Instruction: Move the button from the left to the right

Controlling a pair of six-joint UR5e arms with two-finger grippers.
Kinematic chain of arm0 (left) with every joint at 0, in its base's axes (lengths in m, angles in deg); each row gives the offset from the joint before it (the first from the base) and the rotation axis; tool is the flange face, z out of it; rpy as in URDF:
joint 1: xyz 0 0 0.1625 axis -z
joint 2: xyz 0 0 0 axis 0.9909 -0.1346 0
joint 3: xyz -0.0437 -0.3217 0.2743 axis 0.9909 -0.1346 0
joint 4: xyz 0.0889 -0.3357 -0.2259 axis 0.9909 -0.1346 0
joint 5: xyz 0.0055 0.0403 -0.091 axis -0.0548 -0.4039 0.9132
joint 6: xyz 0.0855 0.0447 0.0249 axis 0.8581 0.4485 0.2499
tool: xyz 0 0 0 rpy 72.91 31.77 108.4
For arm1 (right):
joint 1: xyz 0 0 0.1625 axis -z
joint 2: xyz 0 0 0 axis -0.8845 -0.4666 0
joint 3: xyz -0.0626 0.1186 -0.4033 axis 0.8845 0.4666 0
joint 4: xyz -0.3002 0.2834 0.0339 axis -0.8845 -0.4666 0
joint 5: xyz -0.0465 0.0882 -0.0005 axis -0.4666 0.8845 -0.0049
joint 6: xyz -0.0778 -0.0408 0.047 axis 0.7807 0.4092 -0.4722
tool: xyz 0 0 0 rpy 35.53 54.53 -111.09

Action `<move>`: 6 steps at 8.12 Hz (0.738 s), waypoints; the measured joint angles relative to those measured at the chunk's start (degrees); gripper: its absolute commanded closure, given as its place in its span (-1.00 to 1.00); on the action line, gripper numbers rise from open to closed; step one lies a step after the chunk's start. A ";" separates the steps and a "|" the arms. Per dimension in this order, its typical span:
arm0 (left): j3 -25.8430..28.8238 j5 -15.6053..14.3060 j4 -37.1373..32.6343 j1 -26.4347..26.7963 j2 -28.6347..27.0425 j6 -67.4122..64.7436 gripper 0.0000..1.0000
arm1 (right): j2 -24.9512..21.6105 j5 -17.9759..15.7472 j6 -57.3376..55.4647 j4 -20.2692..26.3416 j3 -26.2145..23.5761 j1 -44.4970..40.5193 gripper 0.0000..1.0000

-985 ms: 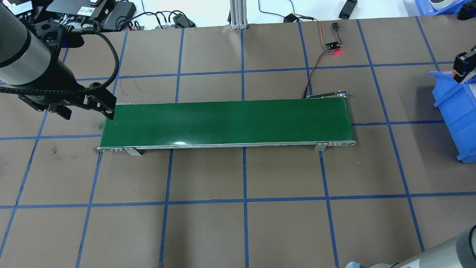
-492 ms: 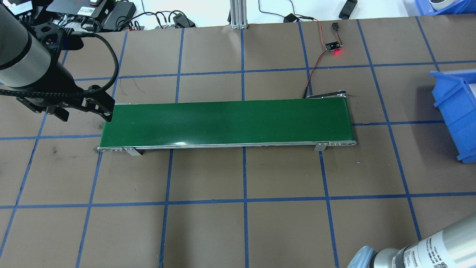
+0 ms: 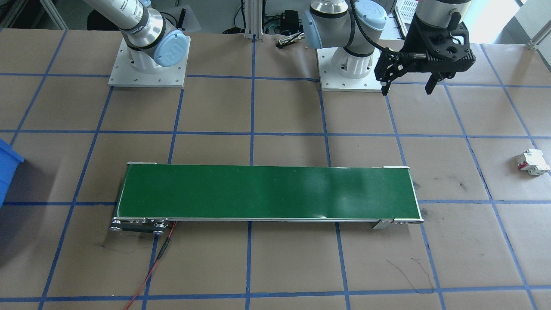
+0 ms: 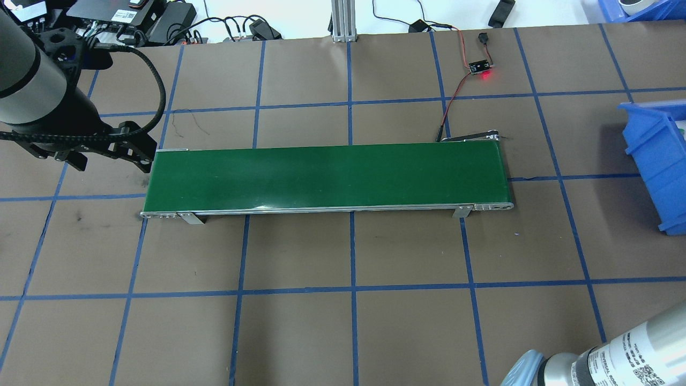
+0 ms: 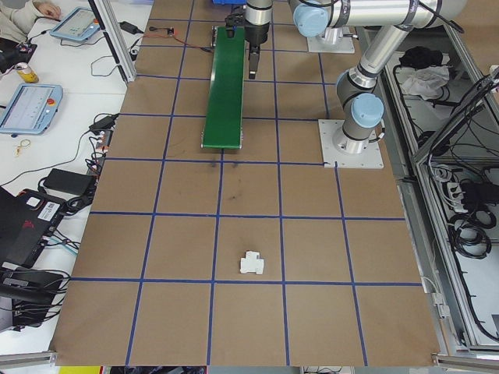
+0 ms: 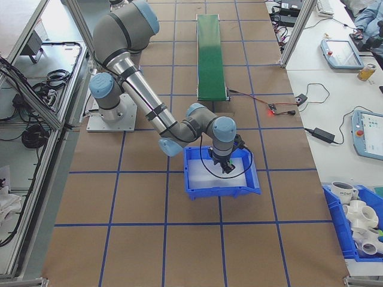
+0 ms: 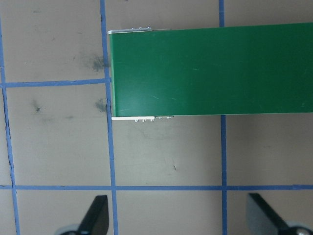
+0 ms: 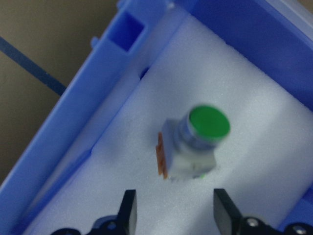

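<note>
Two grippers are seen, and neither holds anything. The button [image 8: 195,144] lies on white foam in the blue bin [image 8: 73,132], at the centre of the right wrist view, its green cap tilted toward the upper right; it is blurred there, so finer detail cannot be told. The right gripper [image 8: 172,213] is held just above it at the frame's bottom edge, its fingers [image 8: 128,210] spread with empty space between them, which suggests the button has been let go, or is not yet gripped. In the right side view that gripper [image 6: 224,166] is seen low and centre, inside the bin [image 6: 221,191]. The left gripper [image 3: 409,84] hangs at the upper right of the front view, fingers spread and empty, apart from the belt [image 3: 267,191] end, probably parked clear of it. A breaker [image 3: 533,162] lies at the far right edge, well apart. With the button in the bin, the move is judged nearly or fully done.
</note>
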 measured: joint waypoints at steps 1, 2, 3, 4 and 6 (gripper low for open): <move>-0.06 -0.07 0.10 0.03 0.00 -0.02 -1.00 | -0.60 0.04 1.79 -0.50 -0.24 0.04 -1.00; -0.07 -0.09 0.15 0.05 0.00 0.00 -1.00 | -2.25 0.21 2.61 -0.63 -0.13 0.05 -1.00; 0.02 -0.07 0.23 0.05 0.00 0.02 -1.00 | -4.68 0.58 2.54 -0.29 0.04 0.01 -1.00; 0.21 -0.02 0.29 0.06 0.08 0.03 -1.00 | -7.40 0.85 2.28 0.45 0.14 -0.40 -1.00; 0.18 0.37 0.30 0.11 0.18 0.04 -1.00 | -13.81 2.30 -2.15 5.57 0.27 -3.82 -1.00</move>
